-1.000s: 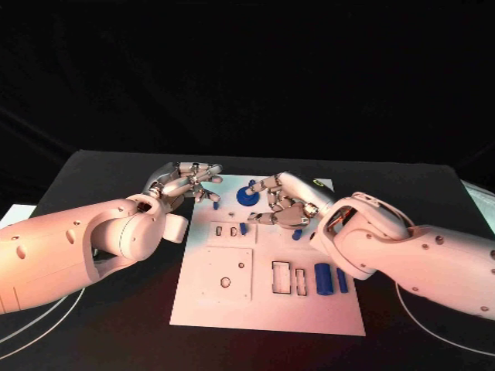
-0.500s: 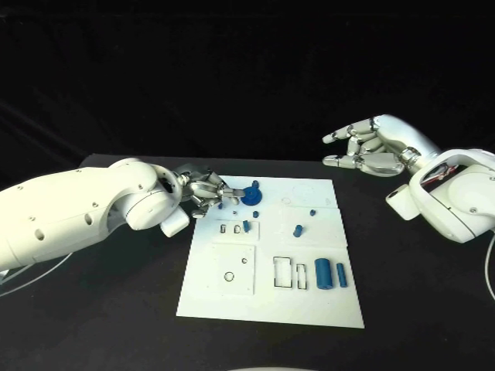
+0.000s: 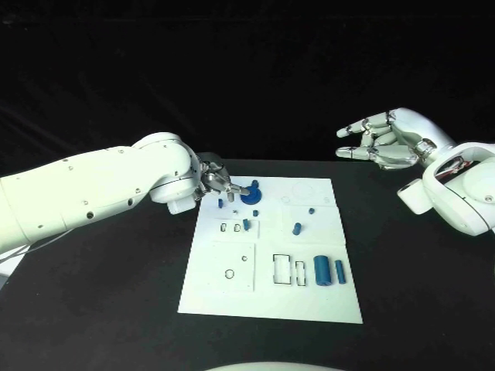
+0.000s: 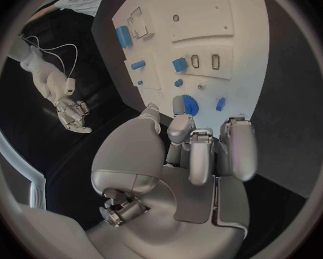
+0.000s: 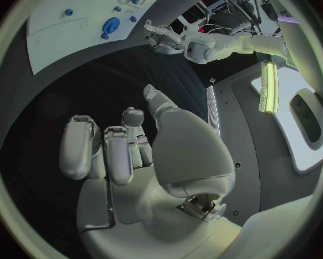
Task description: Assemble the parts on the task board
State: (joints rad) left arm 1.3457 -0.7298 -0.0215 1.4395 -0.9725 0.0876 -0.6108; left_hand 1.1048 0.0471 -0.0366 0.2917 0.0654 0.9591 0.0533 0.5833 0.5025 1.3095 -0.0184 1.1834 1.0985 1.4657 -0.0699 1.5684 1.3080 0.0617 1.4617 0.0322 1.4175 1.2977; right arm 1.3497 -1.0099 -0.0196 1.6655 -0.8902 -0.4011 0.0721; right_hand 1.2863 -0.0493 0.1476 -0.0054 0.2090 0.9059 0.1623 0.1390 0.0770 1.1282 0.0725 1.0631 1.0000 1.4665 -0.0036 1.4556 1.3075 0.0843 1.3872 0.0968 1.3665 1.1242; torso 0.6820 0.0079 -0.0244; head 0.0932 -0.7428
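So the left hand (image 3: 217, 184) is down at the far left corner of the white task board (image 3: 272, 297), fingers curled in right by the round blue part (image 3: 251, 195), though I can't tell if it's actually gripping it. The right hand (image 3: 384, 139) is raised well off to the side of the worktop (image 3: 103, 309), fingers apart, holding nothing.

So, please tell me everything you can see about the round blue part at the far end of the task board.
The round blue part is a flat disc, like a gear or knob, with a small nub at its far edge. It looks like matte plastic. It sits near the far left corner of the white task board. The left hand is right beside it, fingertips at its edge; real contact I cannot confirm.
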